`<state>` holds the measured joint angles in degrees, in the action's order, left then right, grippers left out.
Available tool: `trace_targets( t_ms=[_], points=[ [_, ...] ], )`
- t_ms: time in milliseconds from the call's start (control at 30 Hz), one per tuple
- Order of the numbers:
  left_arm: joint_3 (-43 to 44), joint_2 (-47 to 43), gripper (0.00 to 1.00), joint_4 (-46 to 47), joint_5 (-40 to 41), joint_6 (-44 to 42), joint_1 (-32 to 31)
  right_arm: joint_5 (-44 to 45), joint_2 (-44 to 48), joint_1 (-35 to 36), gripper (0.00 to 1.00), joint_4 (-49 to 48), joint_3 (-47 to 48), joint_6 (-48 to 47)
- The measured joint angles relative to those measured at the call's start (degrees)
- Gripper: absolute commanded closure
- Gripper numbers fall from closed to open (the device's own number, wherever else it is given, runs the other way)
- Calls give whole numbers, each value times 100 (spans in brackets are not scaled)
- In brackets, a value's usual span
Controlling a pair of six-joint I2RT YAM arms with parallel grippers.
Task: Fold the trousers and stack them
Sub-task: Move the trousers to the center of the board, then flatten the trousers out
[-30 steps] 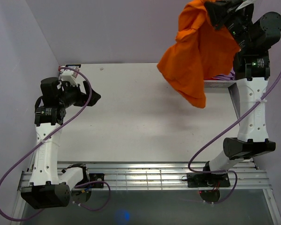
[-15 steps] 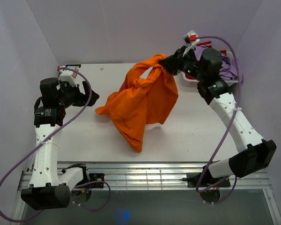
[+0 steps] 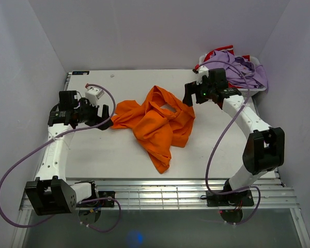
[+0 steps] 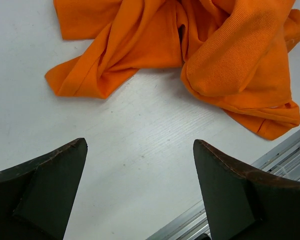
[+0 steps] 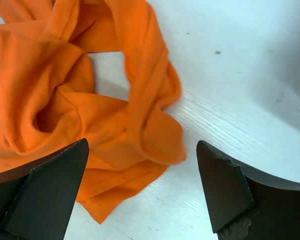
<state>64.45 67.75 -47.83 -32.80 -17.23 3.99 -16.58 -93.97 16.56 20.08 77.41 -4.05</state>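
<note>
Presently the orange trousers (image 3: 157, 124) lie in a crumpled heap near the middle of the white bench (image 3: 113, 155). One end trails toward the near edge, and on the far side a twisted band of cloth loops round a small bare patch. The left claw (image 3: 104, 110) sits just beside the heap's left edge, its fingers spread apart and holding nothing. Its wrist camera shows bare bench between them and the cloth ahead. The right claw (image 3: 188, 96) hangs at the heap's far right edge, likewise wide apart and empty, with the bunched trousers under its left finger (image 5: 45, 185) in its wrist view. A lilac shirt (image 3: 243, 70) lies piled over a red garment (image 3: 217, 53) at the far right corner.
</note>
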Motion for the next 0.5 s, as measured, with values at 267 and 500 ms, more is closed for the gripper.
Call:
trace_targets(
  t_ms=[267, 500],
  points=[
    [411, 1377, 5, 358, -31, -479, -2, -120, 1189, -492, 11, 577, -1231, -221],
    [953, 2476, 4, 476, -455, -431, -83, -911, 1093, -448, 16, 348, -2697, 358]
  ],
)
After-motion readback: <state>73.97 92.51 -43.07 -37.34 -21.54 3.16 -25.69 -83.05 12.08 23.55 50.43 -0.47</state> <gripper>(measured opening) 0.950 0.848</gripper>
